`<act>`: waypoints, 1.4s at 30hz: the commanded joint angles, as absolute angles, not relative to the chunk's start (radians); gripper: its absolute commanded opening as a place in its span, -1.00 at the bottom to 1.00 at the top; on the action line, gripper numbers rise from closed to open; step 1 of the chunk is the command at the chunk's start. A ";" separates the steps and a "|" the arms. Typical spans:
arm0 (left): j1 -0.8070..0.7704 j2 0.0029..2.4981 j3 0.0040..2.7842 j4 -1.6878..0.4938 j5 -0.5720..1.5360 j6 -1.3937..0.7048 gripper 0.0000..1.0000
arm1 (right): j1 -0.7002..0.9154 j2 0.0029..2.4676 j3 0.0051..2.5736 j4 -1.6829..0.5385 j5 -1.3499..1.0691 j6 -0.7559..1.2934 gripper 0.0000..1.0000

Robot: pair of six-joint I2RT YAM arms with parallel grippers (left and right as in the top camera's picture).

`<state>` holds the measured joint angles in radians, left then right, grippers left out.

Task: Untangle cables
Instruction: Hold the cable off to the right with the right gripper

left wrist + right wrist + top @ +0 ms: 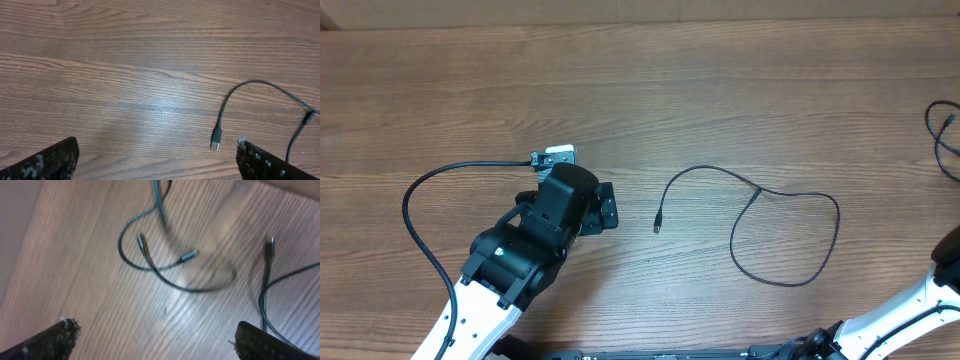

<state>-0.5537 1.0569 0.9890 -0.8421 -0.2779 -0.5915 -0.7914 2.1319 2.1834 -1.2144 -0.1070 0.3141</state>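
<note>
The left fingers are standing wide apart at the lower corners of the left wrist view, holding nothing, with bare wooden table showing between them. Just ahead of the right-hand finger, a looped cable is lying flat on the table, its small plug pointing back toward the fingers without touching them. From overhead, this looped cable is resting in the middle of the table, arcing away from its plug and crossing over itself to form one big loop. The left arm is sitting just beside that plug. The right fingers are also spread wide and gripping nothing. They are hovering over several thin crossing cables, which are showing blurred, with a further cable lying to one side. Overhead, an edge cable is lying at the table's far right, well apart from the looped one.
</note>
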 commanded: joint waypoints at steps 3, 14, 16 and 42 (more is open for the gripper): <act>-0.550 1.060 0.997 -0.841 -0.295 -0.572 1.00 | -0.791 2.124 2.178 -1.251 -0.244 0.307 1.00; -0.550 1.060 0.997 -0.841 -0.295 -0.572 1.00 | -0.778 2.040 2.181 -1.410 -0.311 0.181 1.00; -0.550 1.060 0.997 -0.841 -0.295 -0.572 1.00 | -0.761 2.015 2.180 -1.441 -0.359 0.088 1.00; -0.550 1.060 0.997 -0.841 -0.295 -0.572 1.00 | -0.323 1.892 1.819 -1.652 -0.183 -0.051 1.00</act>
